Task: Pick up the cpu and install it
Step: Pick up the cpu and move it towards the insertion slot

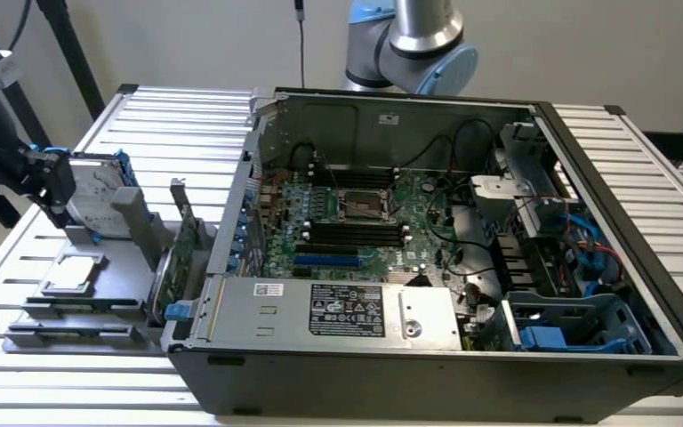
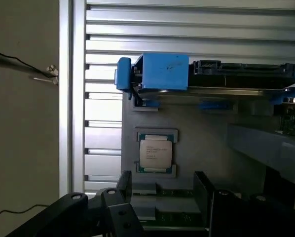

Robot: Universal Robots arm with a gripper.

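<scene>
The cpu [image 1: 68,271] [image 2: 156,153] is a small flat square chip with a dull silver top. It lies in a recess of the grey holder [image 1: 116,294] at the exterior view's left, beside the open computer case [image 1: 437,365]. My gripper [image 1: 43,182] [image 2: 162,192] hangs roughly above the chip. It is open, and the two black fingers [image 2: 125,185] have nothing between them. The empty socket [image 1: 365,206] sits in the middle of the green motherboard inside the case.
A silver hard drive with blue brackets [image 1: 95,191] [image 2: 211,79] stands in the holder just behind the cpu. An expansion card [image 1: 181,249] stands upright next to the case wall. A grey power supply box with a label [image 1: 330,311] fills the case's front. Slatted table [image 1: 175,116] surrounds everything.
</scene>
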